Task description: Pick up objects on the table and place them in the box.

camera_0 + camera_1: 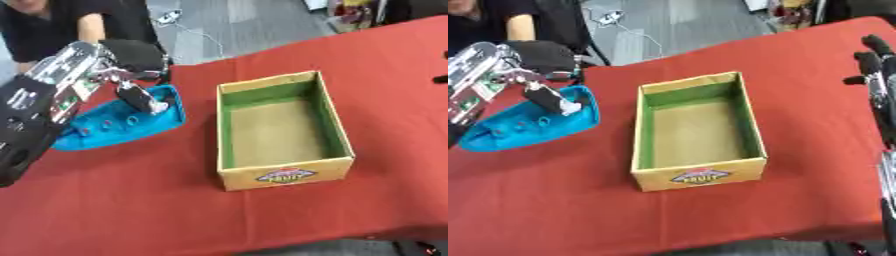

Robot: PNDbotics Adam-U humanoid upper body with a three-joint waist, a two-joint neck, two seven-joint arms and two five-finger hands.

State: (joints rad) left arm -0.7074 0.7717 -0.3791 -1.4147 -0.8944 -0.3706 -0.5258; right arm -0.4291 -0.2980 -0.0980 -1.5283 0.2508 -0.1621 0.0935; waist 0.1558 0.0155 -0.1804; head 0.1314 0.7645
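Observation:
A blue boat-shaped toy (109, 125) is held above the red table (131, 200) at the left. My left hand (136, 55) comes in from the upper left and reaches down into the toy's far end, gripping it. The cardboard box (284, 176) with green inner walls stands in the middle, and nothing shows inside it. My right hand (874, 60) rests open at the right edge of the right eye view, fingers up, well away from the box.
The table's far edge runs diagonally behind the box, with grey floor and a cable beyond it. A person in black sits at the far left behind the table. Bare red cloth lies in front of the box.

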